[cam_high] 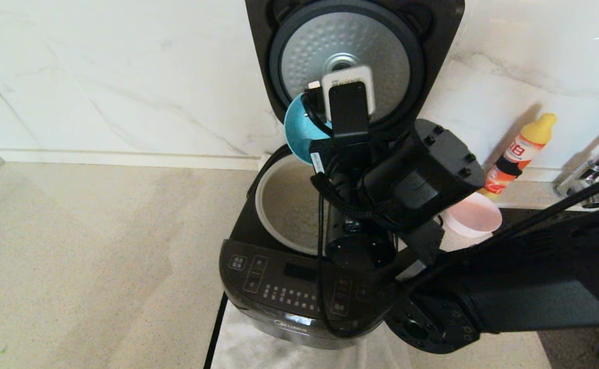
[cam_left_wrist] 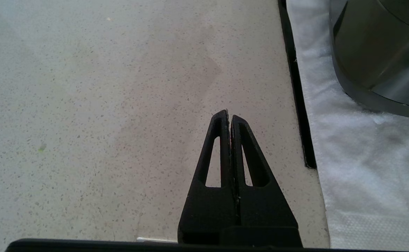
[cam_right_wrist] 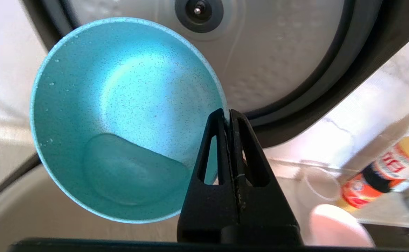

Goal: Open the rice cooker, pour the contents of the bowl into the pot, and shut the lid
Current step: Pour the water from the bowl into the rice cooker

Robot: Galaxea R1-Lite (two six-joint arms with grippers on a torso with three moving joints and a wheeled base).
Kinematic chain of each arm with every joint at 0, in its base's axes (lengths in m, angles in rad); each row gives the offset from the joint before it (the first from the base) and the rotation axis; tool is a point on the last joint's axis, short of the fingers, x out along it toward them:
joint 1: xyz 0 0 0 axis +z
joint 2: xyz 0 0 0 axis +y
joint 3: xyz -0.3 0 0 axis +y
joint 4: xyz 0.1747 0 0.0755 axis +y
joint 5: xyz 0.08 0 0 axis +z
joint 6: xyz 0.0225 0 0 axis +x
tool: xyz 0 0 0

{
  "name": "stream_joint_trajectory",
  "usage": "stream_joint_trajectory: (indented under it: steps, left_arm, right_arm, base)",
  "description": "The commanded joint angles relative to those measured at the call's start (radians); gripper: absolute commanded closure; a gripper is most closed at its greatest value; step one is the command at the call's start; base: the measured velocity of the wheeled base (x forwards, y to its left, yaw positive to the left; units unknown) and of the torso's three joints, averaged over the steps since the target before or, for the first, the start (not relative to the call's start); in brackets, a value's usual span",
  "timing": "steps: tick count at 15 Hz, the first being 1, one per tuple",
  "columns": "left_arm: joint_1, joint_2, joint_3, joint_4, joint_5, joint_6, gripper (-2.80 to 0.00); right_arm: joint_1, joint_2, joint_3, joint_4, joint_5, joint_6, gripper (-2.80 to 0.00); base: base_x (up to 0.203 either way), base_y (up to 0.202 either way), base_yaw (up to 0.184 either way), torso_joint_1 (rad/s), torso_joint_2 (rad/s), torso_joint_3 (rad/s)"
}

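The black rice cooker (cam_high: 289, 292) stands open, its lid (cam_high: 348, 56) raised with the silver dimpled disc (cam_right_wrist: 278, 59) facing me. The pale pot (cam_high: 284, 205) below holds rice. My right gripper (cam_right_wrist: 227, 113) is shut on the rim of a teal bowl (cam_right_wrist: 120, 115), which is tipped steeply on its side over the pot's far edge (cam_high: 299, 130). A little clear liquid pools in the bowl's low side (cam_right_wrist: 127, 171). My left gripper (cam_left_wrist: 228, 113) is shut on nothing, low over the speckled counter left of the cooker's base (cam_left_wrist: 379, 56).
A pink bowl (cam_high: 473, 215) sits right of the cooker, an orange and yellow bottle (cam_high: 520, 154) and a tap (cam_high: 594, 169) behind it. A white cloth (cam_left_wrist: 358, 147) and a flat black board (cam_left_wrist: 297, 94) lie under the cooker. Open counter (cam_high: 99, 256) spreads to the left.
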Motion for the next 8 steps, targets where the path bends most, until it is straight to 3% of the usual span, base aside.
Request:
stream_joint_trajectory:
  steps: [1, 8]
  left_arm:
    - [0.000, 0.001, 0.002, -0.002, 0.000, 0.000, 0.00]
    - [0.000, 0.001, 0.002, -0.001, 0.000, 0.000, 0.00]
  right_arm:
    - [0.014, -0.113, 0.055, 0.063, -0.018, 0.000, 0.00]
    - [0.013, -0.363, 0.257, 0.270, -0.047, 0.009, 0.00]
  base:
    - [0.000, 0.000, 0.000, 0.000, 0.00, 0.000]
    - [0.000, 0.000, 0.000, 0.000, 0.00, 0.000]
